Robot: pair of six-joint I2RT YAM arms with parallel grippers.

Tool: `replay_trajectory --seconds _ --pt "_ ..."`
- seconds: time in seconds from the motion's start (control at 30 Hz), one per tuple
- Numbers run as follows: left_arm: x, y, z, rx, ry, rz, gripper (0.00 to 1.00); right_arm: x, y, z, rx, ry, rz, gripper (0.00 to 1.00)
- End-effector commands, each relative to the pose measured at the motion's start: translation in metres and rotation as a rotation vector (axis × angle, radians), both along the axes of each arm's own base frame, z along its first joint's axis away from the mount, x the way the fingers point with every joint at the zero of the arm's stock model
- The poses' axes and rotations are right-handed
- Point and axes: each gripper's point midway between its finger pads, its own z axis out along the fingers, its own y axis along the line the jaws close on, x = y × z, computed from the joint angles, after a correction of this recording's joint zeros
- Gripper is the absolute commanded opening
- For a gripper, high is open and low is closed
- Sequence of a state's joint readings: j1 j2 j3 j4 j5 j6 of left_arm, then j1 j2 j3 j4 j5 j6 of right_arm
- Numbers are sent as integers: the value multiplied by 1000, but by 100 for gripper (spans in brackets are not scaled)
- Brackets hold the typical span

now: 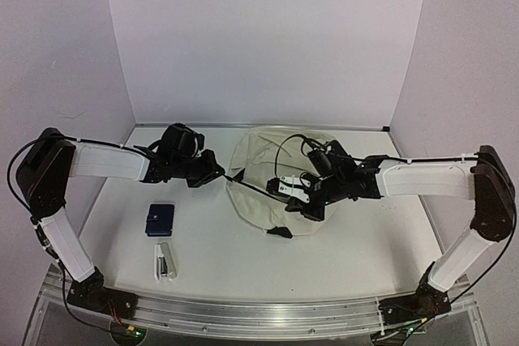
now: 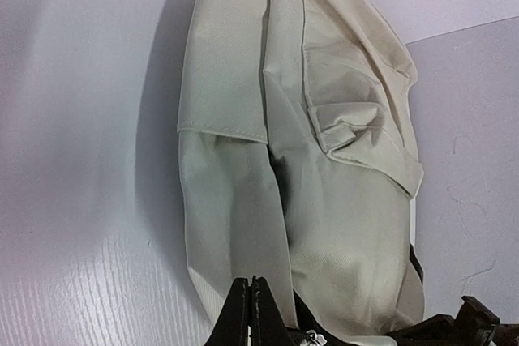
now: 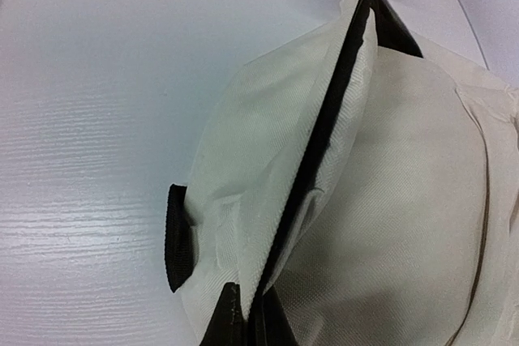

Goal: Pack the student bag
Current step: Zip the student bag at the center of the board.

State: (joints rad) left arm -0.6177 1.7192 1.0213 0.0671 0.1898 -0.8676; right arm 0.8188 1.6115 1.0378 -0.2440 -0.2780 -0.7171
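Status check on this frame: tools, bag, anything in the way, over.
Left tool shut at student bag zipper end, hold unclear. Right tool shut on bag's zipper seam. Blue case, stapler on table left of bag, not blocking.

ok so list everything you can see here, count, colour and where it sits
bag: 1, cream with black zip and straps, middle of the table towards the back
case: 1, dark blue, flat on the table left of the bag
stapler: 1, white, just nearer than the case
table: 1, white, under everything
left gripper: 1, black, shut at the bag's left end
right gripper: 1, black, shut on the bag's zip edge
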Motion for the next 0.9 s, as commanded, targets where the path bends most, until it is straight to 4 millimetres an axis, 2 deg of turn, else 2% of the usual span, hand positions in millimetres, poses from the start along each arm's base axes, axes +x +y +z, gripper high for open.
replay_trajectory --seconds 0.0,0.23,0.33,0.43,0.53,0.7,0.77,0.83,0.87 --pt "49 17 9 -13 -81 82 0 -40 -34 -21 -99 121 43 0" --pt "68 10 -4 -31 -68 66 0 -53 -45 -37 -136 155 61 0" --pt "74 16 -7 -27 -64 80 0 -57 -48 -43 -149 166 69 0" --pt "79 30 -8 -31 -59 101 0 -58 -43 -39 -124 184 73 0" --pt "82 34 1 -27 -81 93 0 -56 -23 -25 -52 235 70 0" --pt "84 28 25 -14 -117 43 0 -60 22 -1 41 299 105 0" --pt "82 25 33 -23 -131 15 0 -63 44 17 100 331 121 1" --pt "77 23 41 -43 -146 -8 2 -60 61 37 165 377 107 11" --pt "73 23 48 -54 -156 -16 8 -56 66 43 182 389 85 19"
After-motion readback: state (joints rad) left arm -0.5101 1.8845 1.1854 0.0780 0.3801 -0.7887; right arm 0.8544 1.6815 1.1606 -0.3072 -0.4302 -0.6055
